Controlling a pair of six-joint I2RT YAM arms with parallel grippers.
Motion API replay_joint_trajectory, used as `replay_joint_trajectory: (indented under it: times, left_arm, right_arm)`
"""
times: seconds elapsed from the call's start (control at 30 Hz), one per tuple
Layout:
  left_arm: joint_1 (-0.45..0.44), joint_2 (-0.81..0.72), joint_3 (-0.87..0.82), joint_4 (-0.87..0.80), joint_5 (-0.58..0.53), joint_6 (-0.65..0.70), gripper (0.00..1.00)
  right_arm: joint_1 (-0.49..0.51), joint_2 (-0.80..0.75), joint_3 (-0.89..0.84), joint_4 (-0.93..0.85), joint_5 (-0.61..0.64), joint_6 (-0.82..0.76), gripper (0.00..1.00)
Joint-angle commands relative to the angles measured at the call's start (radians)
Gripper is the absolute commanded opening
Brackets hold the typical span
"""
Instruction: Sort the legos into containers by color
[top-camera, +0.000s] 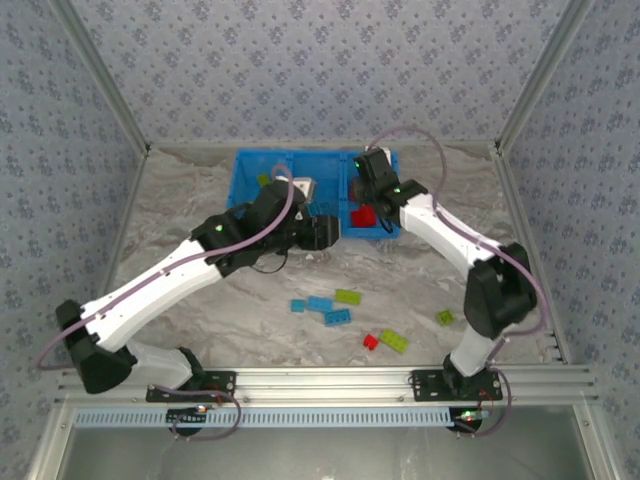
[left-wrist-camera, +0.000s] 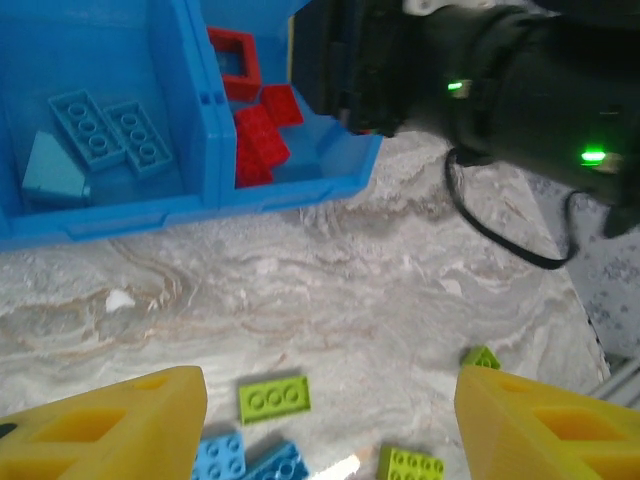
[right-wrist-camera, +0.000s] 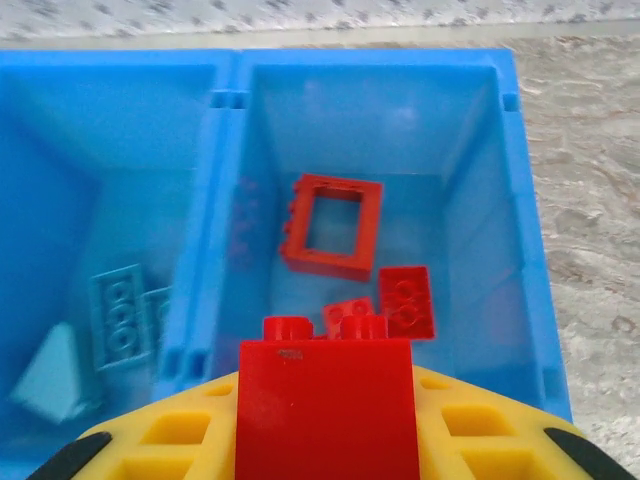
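Marbled desk (top-camera: 200, 290) is bearing loose legos (left-wrist-camera: 274, 397) under the gaping left claw (left-wrist-camera: 330, 420) while the right claw (right-wrist-camera: 325, 455) is clamping a red brick (right-wrist-camera: 325, 390) above the colour-matched right compartment (right-wrist-camera: 470, 150).

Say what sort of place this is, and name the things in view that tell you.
Probably a robot test cell, not a home or shop: a marble-look table boxed in by patterned panels, with a left arm and a right arm bolted to a metal rail at its near edge.
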Motion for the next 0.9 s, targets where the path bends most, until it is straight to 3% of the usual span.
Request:
replay_joint_trajectory:
  times: [0.0,0.43,0.67,0.87]
  left_arm:
    - [-0.012,0.026,0.076,0.106,-0.036,0.008,0.67]
    - [-0.028,0.065,0.091,0.126,-0.034,0.005,0.67]
    - [-0.037,0.069,0.064,0.135,-0.028,0.000,0.67]
    - [-0.042,0.073,0.060,0.132,-0.024,-0.003,0.67]
  right_arm:
    - [-0.025,0.130,0.132,-0.112,0.084,0.015,0.35]
    - [-0.076,0.503,0.475,-0.262,0.213,0.066,0.35]
    - [-0.114,0.568,0.521,-0.270,0.203,0.064,0.38]
    - [-0.116,0.587,0.521,-0.251,0.170,0.026,0.49]
